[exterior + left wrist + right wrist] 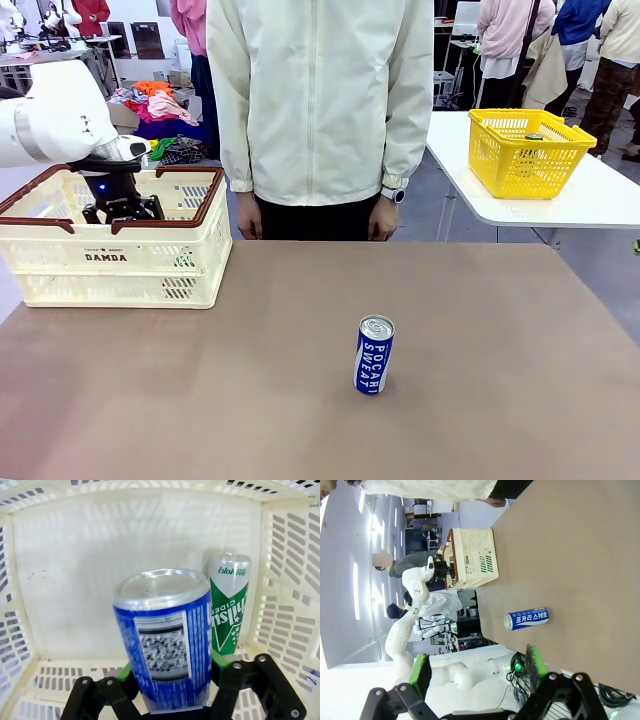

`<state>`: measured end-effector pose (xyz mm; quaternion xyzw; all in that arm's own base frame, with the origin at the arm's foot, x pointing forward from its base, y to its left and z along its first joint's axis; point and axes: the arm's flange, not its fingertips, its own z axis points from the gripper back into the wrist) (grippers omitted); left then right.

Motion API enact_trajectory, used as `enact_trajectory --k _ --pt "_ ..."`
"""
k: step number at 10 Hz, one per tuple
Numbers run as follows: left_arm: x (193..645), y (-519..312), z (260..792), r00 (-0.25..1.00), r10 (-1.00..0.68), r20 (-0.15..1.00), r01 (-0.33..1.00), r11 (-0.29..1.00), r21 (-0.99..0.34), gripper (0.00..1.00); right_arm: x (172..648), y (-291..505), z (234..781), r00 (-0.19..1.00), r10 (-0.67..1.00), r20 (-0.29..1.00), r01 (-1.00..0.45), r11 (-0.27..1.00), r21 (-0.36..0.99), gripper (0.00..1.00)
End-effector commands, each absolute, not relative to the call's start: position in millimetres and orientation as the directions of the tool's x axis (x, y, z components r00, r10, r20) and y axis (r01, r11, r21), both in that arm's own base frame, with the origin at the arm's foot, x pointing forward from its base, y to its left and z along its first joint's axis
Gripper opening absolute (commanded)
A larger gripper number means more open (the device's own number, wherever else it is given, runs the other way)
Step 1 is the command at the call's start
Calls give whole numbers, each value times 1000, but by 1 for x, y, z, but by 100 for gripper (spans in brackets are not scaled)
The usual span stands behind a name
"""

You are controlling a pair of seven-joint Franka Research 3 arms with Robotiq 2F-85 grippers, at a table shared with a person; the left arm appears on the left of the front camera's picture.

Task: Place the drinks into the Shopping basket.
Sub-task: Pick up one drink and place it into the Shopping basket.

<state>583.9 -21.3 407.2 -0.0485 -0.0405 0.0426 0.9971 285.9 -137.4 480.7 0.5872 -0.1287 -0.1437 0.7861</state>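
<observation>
One blue can (162,630) I'm releasing inside Shopping basket (120,275) w/ left gripper (170,669) opening, to stand by green can (227,605); right gripper (477,667) gaping.

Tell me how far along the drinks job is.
Done: the green can is already inside the Shopping basket. In hand: the left gripper is down in the basket, jaws opening to release a blue can beside the green one. Left: a second blue can stands upright on the table, untouched; the right gripper hangs open, apart from it.
</observation>
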Motion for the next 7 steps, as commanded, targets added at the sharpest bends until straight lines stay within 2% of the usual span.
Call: enact_trajectory --k 1,5,7 --pt "585 -22 416 992 88 90 -81 993 -86 100 288 -137 488 922 -388 21 81 245 966 100" --pt "578 -23 430 987 88 134 -78 994 -80 100 288 -137 488 922 -388 21 81 245 966 100" --pt "568 -26 455 977 101 190 -83 992 -99 100 288 -137 488 922 -388 21 81 245 966 100"
